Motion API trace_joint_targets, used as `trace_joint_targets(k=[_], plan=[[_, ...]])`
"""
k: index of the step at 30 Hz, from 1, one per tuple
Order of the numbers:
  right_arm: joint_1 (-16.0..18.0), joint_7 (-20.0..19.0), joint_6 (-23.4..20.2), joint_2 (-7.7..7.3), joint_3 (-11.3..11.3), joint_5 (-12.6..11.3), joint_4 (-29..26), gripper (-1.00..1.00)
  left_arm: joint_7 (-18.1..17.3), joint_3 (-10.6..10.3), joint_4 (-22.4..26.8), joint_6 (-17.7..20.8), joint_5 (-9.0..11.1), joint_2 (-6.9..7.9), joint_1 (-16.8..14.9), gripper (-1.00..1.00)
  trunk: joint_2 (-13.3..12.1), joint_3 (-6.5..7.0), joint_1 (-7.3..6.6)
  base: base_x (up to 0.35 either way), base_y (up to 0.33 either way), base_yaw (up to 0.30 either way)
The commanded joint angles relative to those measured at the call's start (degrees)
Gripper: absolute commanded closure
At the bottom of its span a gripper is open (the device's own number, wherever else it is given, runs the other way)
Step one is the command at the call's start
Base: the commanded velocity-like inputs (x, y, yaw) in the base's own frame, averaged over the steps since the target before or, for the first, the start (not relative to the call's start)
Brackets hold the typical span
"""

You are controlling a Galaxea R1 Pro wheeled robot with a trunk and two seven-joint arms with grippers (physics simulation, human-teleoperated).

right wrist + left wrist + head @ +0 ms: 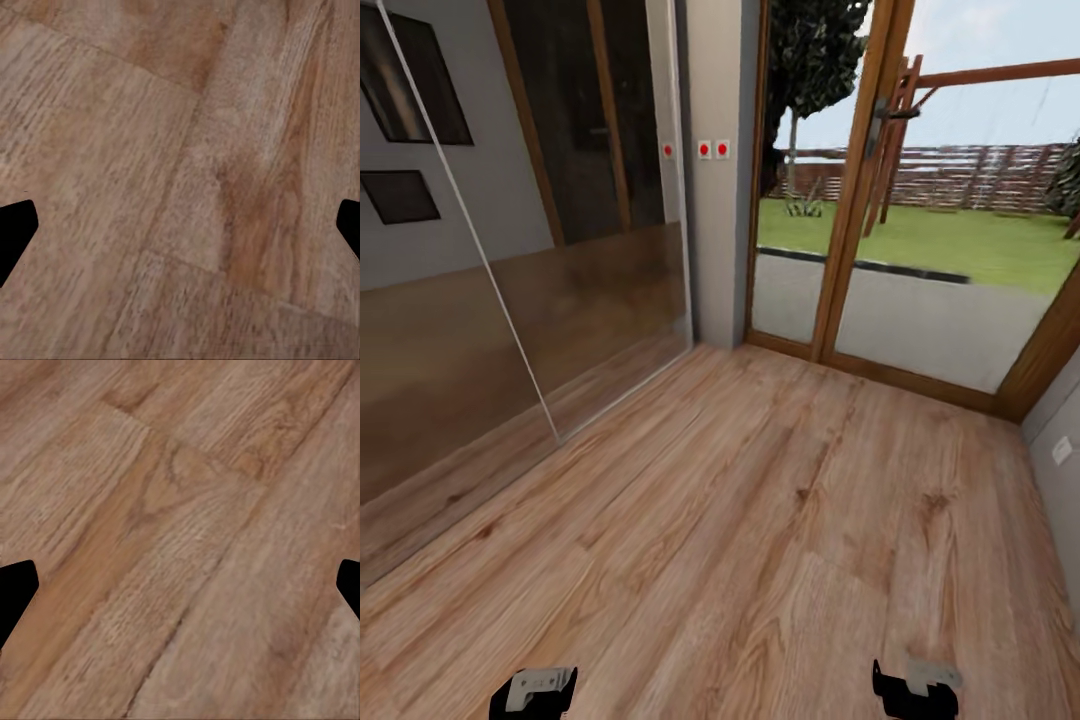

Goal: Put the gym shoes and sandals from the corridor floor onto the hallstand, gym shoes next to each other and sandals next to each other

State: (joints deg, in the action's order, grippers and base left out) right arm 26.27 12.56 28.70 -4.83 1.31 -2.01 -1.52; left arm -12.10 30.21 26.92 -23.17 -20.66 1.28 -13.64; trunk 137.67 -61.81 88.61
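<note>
Facing glazed wooden doors (880, 230) | mirrored sliding panels (510, 300) on the left | corridor floor (760, 520) spreads ahead | left gripper (535, 693) and right gripper (916, 690) low, both spread wide, holding nothing.

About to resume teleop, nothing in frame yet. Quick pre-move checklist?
1. Left pincer holds nothing, fingers spread: ok.
2. Right pincer holds nothing, fingers spread: ok.
3. Shoes or sandals in sight for a grasp: not ok; the views give bare corridor floor.
4. Hallstand in sight: not ok.
5. Path ahead: ok up to the glass door and mirrored panel.
6. Whether any footwear is already racked: cannot tell.
</note>
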Motion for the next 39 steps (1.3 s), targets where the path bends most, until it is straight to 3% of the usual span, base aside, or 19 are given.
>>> trace_joint_targets(k=[1,24,32,39], plan=[[0.01,-0.08,0.22,0.02,0.09,-0.20,0.02,-1.00,-0.47,0.50,-0.02,-0.21,-0.35,-0.05,-0.07,-1.00,0.02,-0.05,0.02,0.319,-0.117,0.278],[0.01,-0.24,0.25,0.00,0.09,-0.19,0.02,-1.00,-0.09,1.11,-0.02,-0.23,0.20,0.02,-0.07,-1.00,0.02,-0.05,0.02,0.334,-0.022,0.278],[0.01,-0.36,0.28,-0.03,0.09,-0.19,0.06,-1.00,2.33,3.06,-0.02,-0.43,1.87,0.04,-0.07,-1.00,0.02,-0.05,0.02,0.337,0.000,0.279],[-0.15,-0.46,0.32,-0.21,0.09,-0.18,0.08,-1.00,5.72,3.43,-0.08,-0.50,2.01,-0.10,-0.07,-1.00,0.02,-0.05,0.02,0.312,0.000,0.279]])
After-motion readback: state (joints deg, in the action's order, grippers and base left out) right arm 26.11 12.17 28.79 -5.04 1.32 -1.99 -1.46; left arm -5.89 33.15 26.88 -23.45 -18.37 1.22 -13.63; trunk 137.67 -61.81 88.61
